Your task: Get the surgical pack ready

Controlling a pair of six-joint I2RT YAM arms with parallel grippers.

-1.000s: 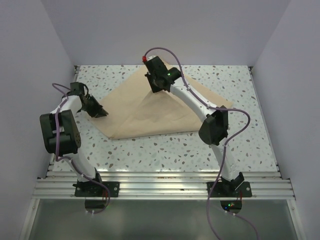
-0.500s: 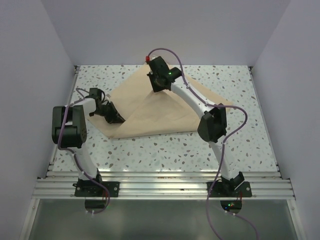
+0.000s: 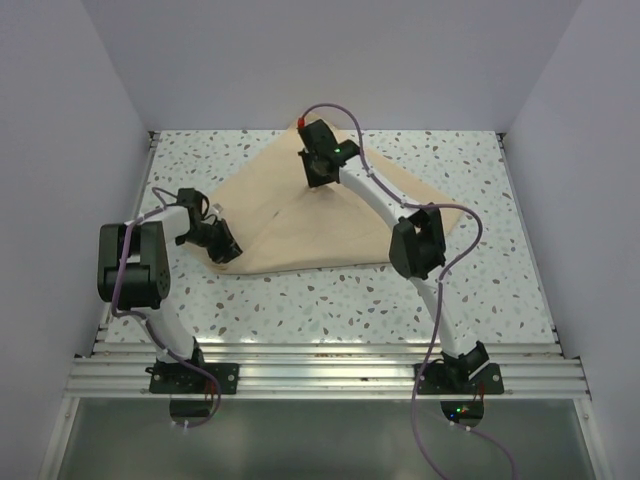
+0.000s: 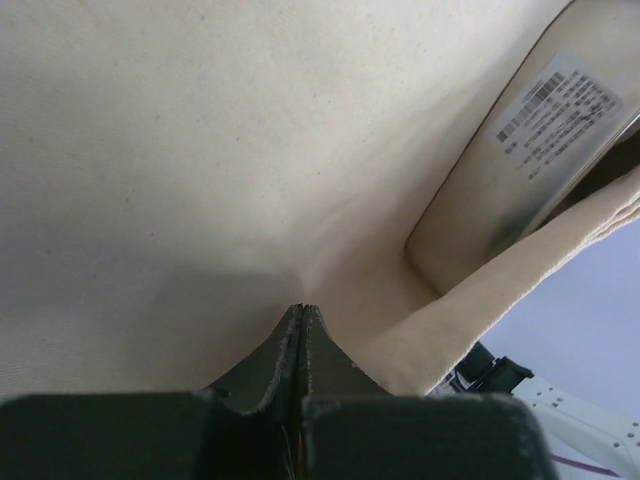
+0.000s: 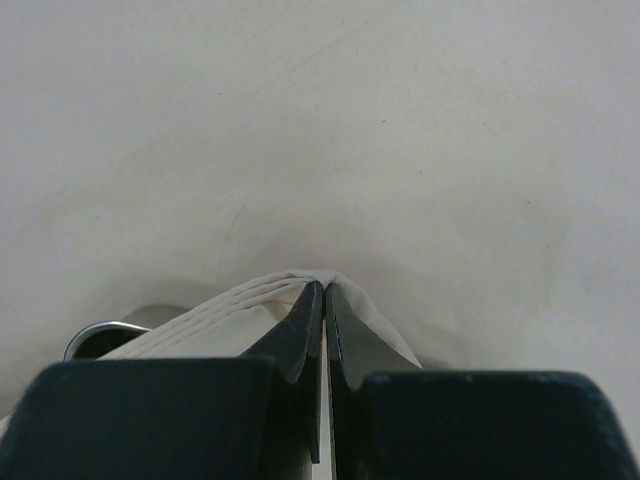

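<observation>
The surgical pack shows as a large tan cloth (image 3: 330, 225) spread and tented over the speckled table; what lies under it is mostly hidden. My left gripper (image 3: 230, 252) is at the cloth's left corner, shut on the cloth (image 4: 200, 150), which puckers at its tips (image 4: 300, 308). Under a raised fold at the right lies a shiny metal tray with a barcode label. My right gripper (image 3: 318, 178) is over the far part of the cloth, shut on a stitched hem fold (image 5: 230, 305). A shiny steel rim (image 5: 95, 338) peeks out beside it.
The speckled table (image 3: 350, 300) is boxed in by pale walls at the left, back and right. An aluminium rail (image 3: 320, 365) with both arm bases runs along the near edge. Purple cables loop from both arms.
My left gripper has moved right onto the cloth's left corner and shut on it. The right gripper has come down with its fold, and the cloth's shape has changed.
</observation>
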